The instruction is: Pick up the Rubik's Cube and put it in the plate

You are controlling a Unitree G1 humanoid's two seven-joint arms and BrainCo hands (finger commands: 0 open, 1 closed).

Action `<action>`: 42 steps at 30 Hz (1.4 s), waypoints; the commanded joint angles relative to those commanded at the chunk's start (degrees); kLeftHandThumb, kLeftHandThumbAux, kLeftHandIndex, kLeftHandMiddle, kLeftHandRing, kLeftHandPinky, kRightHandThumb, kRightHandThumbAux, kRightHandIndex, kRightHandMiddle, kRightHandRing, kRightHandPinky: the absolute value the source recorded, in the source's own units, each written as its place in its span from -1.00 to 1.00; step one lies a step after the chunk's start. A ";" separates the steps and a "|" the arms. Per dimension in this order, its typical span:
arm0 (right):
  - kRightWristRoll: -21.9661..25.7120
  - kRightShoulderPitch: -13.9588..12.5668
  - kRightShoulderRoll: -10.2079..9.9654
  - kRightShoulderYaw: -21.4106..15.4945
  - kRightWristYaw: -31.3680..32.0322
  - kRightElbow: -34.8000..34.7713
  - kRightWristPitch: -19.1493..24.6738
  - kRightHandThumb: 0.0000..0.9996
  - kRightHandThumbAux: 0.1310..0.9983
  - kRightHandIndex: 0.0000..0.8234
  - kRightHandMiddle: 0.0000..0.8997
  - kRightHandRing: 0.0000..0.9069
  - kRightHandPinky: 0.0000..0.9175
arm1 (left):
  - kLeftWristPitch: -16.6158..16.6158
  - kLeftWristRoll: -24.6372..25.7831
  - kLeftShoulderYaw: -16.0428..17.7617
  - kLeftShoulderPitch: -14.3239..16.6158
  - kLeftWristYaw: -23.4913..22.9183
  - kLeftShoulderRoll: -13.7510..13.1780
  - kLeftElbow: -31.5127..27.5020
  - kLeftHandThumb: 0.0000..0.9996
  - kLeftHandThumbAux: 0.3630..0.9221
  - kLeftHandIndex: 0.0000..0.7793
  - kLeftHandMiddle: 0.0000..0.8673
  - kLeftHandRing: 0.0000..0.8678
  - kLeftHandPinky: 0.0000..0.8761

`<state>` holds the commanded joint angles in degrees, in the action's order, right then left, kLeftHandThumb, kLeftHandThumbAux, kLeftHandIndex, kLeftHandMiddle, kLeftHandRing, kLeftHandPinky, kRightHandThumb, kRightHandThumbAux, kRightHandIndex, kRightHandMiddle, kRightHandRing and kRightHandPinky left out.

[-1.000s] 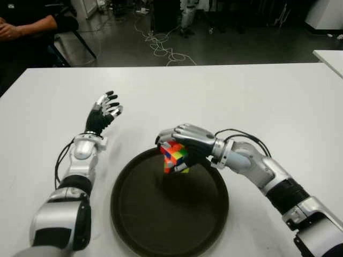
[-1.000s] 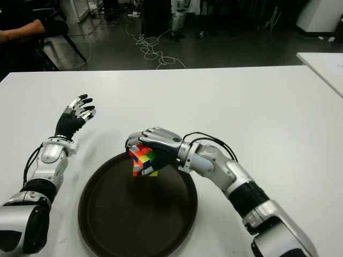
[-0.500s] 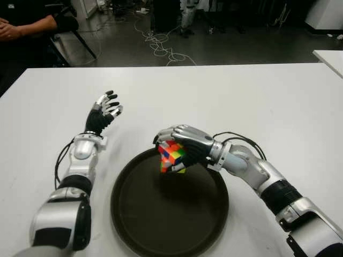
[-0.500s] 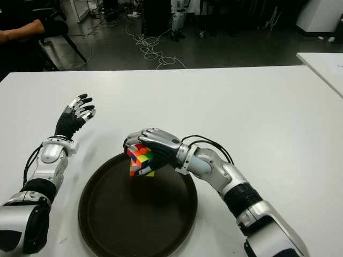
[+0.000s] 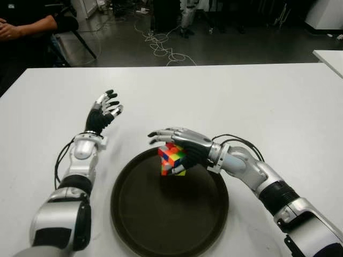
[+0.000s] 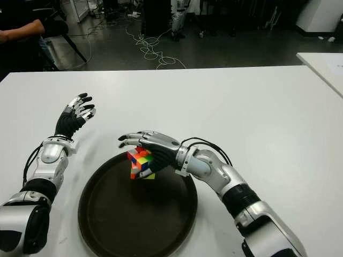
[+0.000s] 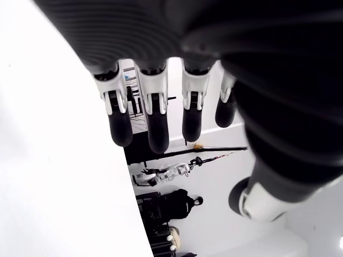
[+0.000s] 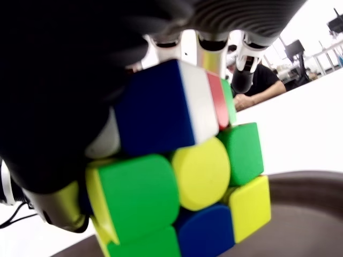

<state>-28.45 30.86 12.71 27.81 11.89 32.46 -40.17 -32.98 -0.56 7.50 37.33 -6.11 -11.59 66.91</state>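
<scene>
The Rubik's Cube (image 5: 172,160) is in the far part of the dark round plate (image 5: 161,225), tilted, just under my right hand (image 5: 174,140). That hand's fingers are stretched out flat above the cube and no longer wrap it; the palm stays close against its top. In the right wrist view the cube (image 8: 182,182) fills the picture, with the straightened fingers (image 8: 211,45) beyond it and the plate's rim below. My left hand (image 5: 104,110) shows to the left of the plate, fingers spread and holding nothing.
The white table (image 5: 241,96) stretches on all sides of the plate. A seated person's arm (image 5: 21,24) shows at the far left behind the table. Cables (image 5: 161,45) lie on the floor beyond. Another table's corner (image 5: 329,56) is at the far right.
My right hand's fingers have uncurled from the cube and now stretch out above it. The cube has sunk slightly toward the plate. The left hand has not moved.
</scene>
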 joint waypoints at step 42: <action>-1.64 6.87 0.14 -2.25 -7.24 10.04 -1.46 -1.00 0.42 -1.00 -1.00 -1.00 -0.98 | -0.24 -0.24 0.07 0.25 0.00 -0.42 0.49 -0.49 0.26 -0.75 -0.62 -0.61 -0.53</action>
<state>-30.09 37.73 12.85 25.56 4.65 42.49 -41.64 -33.22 -0.80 7.57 37.59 -6.12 -12.00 67.40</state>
